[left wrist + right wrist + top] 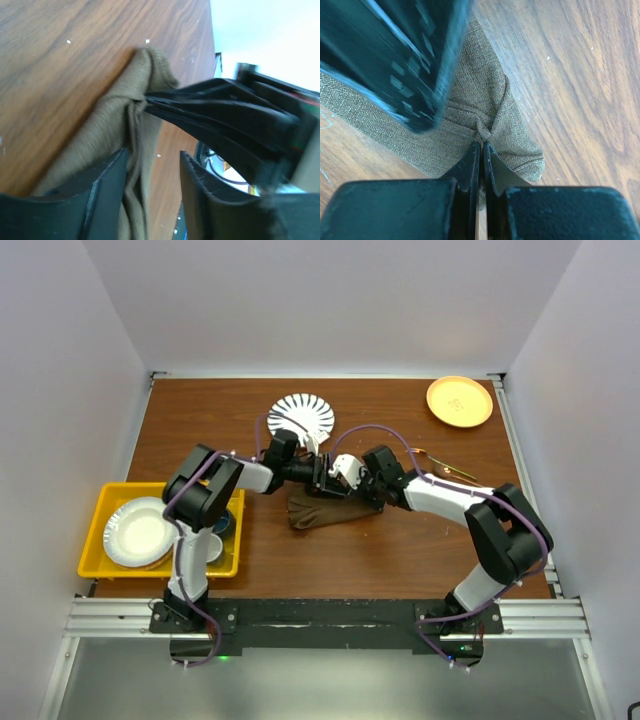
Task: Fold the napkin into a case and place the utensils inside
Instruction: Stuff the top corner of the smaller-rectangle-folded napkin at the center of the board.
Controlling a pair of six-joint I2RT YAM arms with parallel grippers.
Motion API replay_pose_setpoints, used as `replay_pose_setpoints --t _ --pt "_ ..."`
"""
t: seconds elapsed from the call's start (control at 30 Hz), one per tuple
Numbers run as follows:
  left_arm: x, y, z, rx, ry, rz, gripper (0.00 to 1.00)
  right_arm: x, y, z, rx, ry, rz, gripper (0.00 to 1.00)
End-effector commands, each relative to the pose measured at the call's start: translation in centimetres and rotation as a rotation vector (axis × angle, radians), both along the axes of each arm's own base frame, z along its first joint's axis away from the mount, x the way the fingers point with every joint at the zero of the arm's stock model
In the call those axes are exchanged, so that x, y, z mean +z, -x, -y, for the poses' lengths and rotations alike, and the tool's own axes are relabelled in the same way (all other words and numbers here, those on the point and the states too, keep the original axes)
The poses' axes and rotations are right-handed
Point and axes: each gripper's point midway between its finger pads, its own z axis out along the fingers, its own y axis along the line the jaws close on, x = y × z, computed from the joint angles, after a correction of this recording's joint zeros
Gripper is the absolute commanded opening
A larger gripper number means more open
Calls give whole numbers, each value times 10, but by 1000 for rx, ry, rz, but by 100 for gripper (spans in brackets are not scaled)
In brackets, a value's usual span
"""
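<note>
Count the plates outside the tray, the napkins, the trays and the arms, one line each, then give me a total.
Plates outside the tray: 2, the striped plate and the orange plate
Napkin: 1
Tray: 1
Arms: 2, the left arm and the right arm
Total: 6

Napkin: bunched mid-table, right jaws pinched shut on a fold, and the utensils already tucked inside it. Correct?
No. The utensils are not inside the napkin; the top external view shows them lying on the bare table, off to its right. The rest stands.
</note>
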Motion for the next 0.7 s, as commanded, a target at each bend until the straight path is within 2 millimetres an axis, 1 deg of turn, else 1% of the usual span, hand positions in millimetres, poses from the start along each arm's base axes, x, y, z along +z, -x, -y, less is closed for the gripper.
replay_pose_setpoints --t 0.0,0.03,0.1,0.13,0.17,0.2,0.23,0.27,0.3,0.33,0.37,0.4,0.43,0.47,0.5,0.53,0.57,0.6,0.63,0.67 --pt "44 -8 -16 16 58 148 55 -2 3 8 7 9 0 0" --pt "54 -13 -25 39 57 171 56 -1 3 7 6 8 1 0" --pt "51 -16 -42 63 14 188 56 0 2 6 6 -2 2 0" --pt "63 -26 -59 107 -2 228 56 0 2 5 10 -7 -1 0" --pt "59 -30 -72 126 -44 254 56 2 1 5 5 -14 1 0" --pt "59 -30 -82 138 -63 276 56 1 2 4 7 -18 -3 0" --pt "72 -37 -97 162 -79 338 56 2 2 3 8 -25 -7 0" --pt "68 -37 -109 126 -143 411 56 2 2 2 6 -28 -9 0" --pt "70 -35 -115 100 -169 461 56 2 2 2 5 -32 -13 0" --pt "71 -20 -124 54 -204 458 56 2 2 1 4 -38 -18 0" --pt "70 -21 -131 -28 -255 629 56 1 2 0 4 -40 -23 0" --pt "79 -13 -133 -75 -263 715 57 2 2 -1 5 -44 -23 0" --pt "75 3 -135 -142 -293 738 57 2 1 -2 6 -47 -27 0" --pt "68 2 -141 -214 -381 879 57 2 2 -2 6 -49 -33 0" --pt "73 13 -132 -277 -395 957 58 2 1 -2 5 -50 -32 0" --pt "71 22 -131 -323 -409 988 59 3 2 -3 7 -53 -34 0" --pt "65 24 -130 -359 -442 1038 62 2 2 -4 6 -57 -40 0" --pt "65 34 -118 -403 -440 1078 63 1 3 -4 8 -56 -44 0" --pt "63 32 -115 -424 -473 1122 64 0 4 -4 5 -57 -50 0" --pt "59 35 -111 -437 -482 1137 65 -2 5 -5 6 -57 -59 0"
